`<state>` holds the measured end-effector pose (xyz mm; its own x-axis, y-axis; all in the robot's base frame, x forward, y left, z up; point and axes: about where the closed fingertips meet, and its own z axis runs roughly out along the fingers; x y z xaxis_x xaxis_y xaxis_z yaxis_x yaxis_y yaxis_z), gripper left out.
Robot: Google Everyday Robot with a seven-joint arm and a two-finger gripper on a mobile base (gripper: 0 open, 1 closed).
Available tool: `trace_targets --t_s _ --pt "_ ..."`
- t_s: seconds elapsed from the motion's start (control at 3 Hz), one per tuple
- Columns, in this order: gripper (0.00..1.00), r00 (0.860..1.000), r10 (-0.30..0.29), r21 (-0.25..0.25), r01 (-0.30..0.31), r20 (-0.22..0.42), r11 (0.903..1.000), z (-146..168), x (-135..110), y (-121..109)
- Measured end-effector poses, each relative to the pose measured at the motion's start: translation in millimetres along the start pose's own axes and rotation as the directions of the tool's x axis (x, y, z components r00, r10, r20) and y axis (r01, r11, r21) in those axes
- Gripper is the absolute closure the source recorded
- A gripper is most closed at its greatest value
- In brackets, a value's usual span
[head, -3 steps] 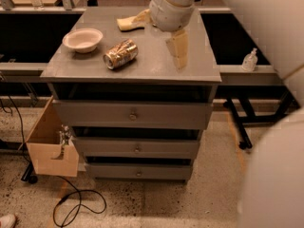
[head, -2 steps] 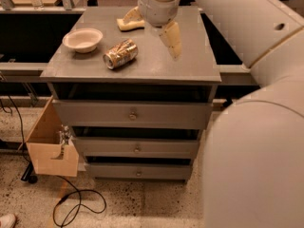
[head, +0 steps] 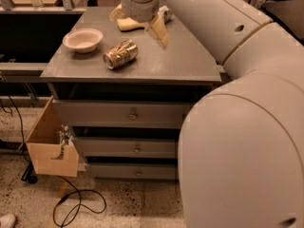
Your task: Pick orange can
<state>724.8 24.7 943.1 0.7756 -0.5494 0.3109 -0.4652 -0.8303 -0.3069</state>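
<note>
Orange can (head: pixel 120 54) lying on side | end effector (head: pixel 156 28) shifted closer, behind-right

Grey table (head: pixel 190 65) fills centre, top bare metal-grey, front toward viewer. Below top: open dark gap, then three grey drawers (head: pixel 118 114) stacked, each with small round knob. Light wooden box (head: pixel 50 151) at 8 o'clock, against table's left side, open face angled outward. Speckled beige floor (head: pixel 142 203) at 6 o'clock. Black cable (head: pixel 78 205) looped on floor at 7 o'clock. Dark recess with grey rail (head: pixel 21 69) at 10 o'clock. Light warm, dim. Gripper (head: pixel 140 23) above table's far edge, 12 o'clock.
</note>
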Motion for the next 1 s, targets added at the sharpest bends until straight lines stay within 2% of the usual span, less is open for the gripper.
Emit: trace_targets --t_s 0.33,1.0 --pt "0.00 0.999 -0.030 -0.003 0.030 -0.031 0.9995 22.5 2.8 -15.1" --pt "0.00 0.996 -0.082 -0.059 0.080 -0.024 0.9950 71.9 -10.0 -30.4"
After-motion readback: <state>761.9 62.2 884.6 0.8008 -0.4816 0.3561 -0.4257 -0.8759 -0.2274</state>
